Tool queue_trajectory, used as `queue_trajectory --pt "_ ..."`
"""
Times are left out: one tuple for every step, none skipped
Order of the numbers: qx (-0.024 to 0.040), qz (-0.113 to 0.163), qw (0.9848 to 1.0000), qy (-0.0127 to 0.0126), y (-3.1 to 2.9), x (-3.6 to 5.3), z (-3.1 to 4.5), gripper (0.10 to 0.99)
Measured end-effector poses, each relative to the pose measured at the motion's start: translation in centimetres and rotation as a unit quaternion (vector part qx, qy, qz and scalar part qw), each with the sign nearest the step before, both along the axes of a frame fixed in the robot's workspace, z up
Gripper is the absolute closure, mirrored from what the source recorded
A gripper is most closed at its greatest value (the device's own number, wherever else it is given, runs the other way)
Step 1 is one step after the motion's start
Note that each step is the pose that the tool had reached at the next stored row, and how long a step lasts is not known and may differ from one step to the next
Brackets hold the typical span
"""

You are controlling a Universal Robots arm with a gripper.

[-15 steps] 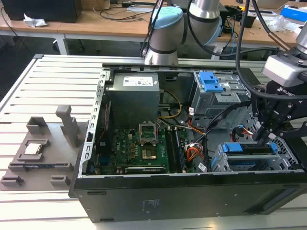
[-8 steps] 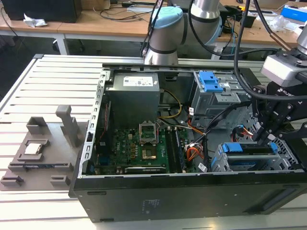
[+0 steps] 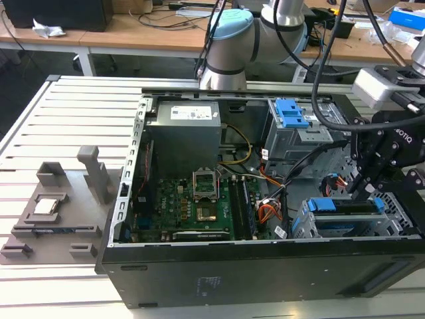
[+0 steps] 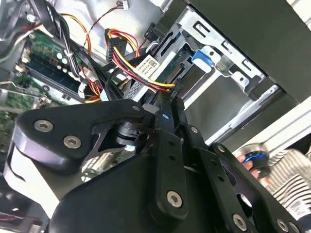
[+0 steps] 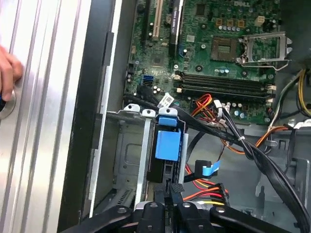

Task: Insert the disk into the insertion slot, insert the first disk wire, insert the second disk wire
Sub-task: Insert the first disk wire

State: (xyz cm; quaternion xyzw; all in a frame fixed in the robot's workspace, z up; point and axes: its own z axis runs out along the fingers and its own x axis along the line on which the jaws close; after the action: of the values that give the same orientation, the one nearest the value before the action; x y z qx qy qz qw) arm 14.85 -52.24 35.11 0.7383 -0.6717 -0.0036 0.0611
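Claw (image 4: 166,104) pinched shut on black power plug (image 5: 176,187) of the red-yellow wire bundle, held at the end of the disk (image 5: 167,145). Disk sits in insertion slot (image 5: 127,155), so step one looks done. Plug seating: can't tell. Blue data cable (image 5: 209,169) lies loose nearby, so second wire not done.

Blue-framed disk (image 3: 331,205) inside the grey perforated-metal insertion slot (image 3: 302,231), blue tab showing.

disk (image 5: 168,145) largely hidden, perhaps seated, person's fingers (image 5: 7,73) cropped
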Motion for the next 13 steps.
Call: queue_trajectory --pt "0.0000 -0.010 1.0000 0.0000 0.00 0.00 0.00 0.922" --pt "0.0001 -0.017 0.9999 0.0000 0.00 0.00 -0.01 0.922" --pt "0.0000 -0.027 0.9996 0.0000 0.00 0.00 -0.01 0.922" --pt "0.0000 -0.035 0.9994 0.0000 0.00 0.00 -0.01 0.922" --pt "0.0000 -0.043 0.9991 0.0000 0.00 0.00 -0.01 0.922" --pt "0.0000 -0.052 0.9987 0.0000 0.00 0.00 -0.01 0.922" --pt "0.0000 -0.059 0.9982 0.0000 0.00 0.00 -0.01 0.922" --pt "0.0000 -0.068 0.9977 0.0000 0.00 0.00 -0.01 0.922" --pt "0.0000 -0.074 0.9972 0.0000 0.00 0.00 -0.01 0.922" --pt "0.0000 -0.084 0.9964 0.0000 0.00 0.00 -0.02 0.922" --pt "0.0000 -0.090 0.9959 0.0000 0.00 0.00 -0.02 0.922" --pt "0.0000 -0.102 0.9948 0.0000 0.00 0.00 -0.02 0.922" --pt "0.0000 -0.112 0.9937 0.0000 0.00 0.00 -0.02 0.922"
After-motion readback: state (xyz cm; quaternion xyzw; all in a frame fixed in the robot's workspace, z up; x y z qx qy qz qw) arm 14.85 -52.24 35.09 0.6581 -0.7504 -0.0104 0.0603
